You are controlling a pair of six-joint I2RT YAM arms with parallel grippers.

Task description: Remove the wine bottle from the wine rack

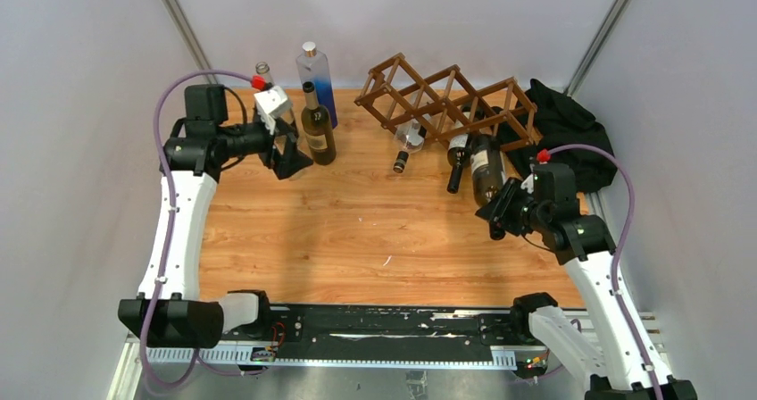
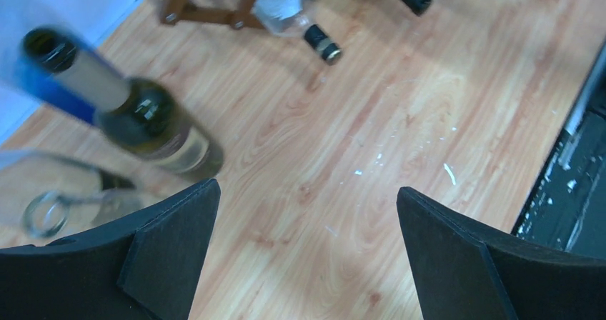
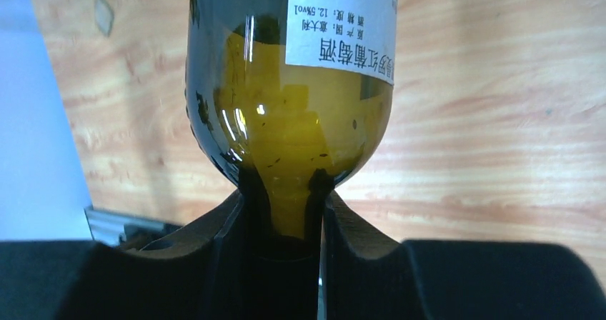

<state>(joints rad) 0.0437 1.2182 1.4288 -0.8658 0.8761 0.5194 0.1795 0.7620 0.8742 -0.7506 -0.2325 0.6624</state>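
The left gripper hangs spread wide; the right gripper pinches the wine bottle by its neck.

The far edge of the worktop is blocked by the wine rack, with bottle necks jutting nearward. The far right corner is filled by a black cloth heap, the far left by standing bottles; the middle is left open.
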